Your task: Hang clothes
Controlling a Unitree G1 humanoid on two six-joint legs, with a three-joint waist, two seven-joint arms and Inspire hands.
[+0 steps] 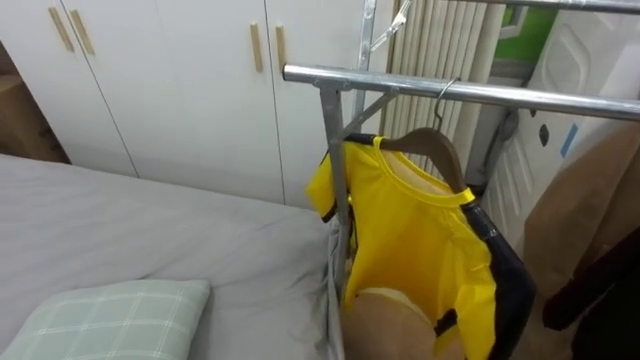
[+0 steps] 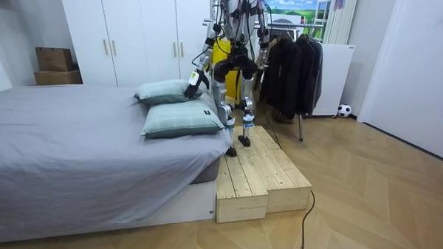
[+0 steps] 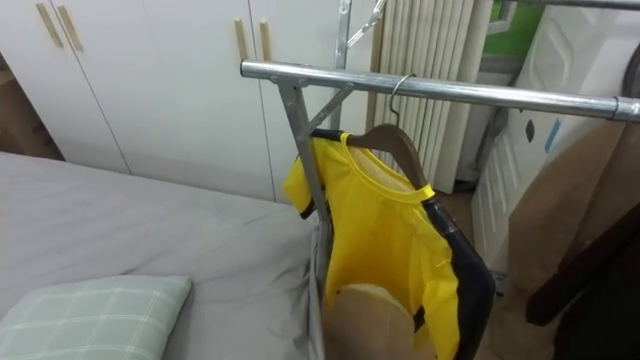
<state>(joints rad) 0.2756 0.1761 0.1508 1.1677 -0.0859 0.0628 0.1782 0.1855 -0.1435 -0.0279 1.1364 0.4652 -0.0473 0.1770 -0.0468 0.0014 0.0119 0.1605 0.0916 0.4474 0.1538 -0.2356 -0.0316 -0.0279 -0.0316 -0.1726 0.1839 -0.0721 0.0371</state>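
A yellow shirt (image 1: 420,250) with dark side panels hangs on a wooden hanger (image 1: 435,145). The hanger's hook sits over the grey metal rail (image 1: 480,93) of a clothes rack, close to the rack's upright post (image 1: 335,200). In the room view I stand on a wooden platform (image 2: 260,170) between the bed and the rack, facing the rack. My left hand (image 2: 194,81) hangs low at my side above the pillows. My right hand (image 2: 263,62) hangs by the rack. Neither hand touches the shirt.
A grey bed (image 1: 150,220) with a checked pillow (image 1: 100,320) lies to my left. White wardrobe doors (image 1: 170,80) stand behind it. A brown garment (image 1: 590,200) and dark clothes (image 2: 294,68) hang further right on the rail. Cardboard boxes (image 2: 55,59) sit in the corner.
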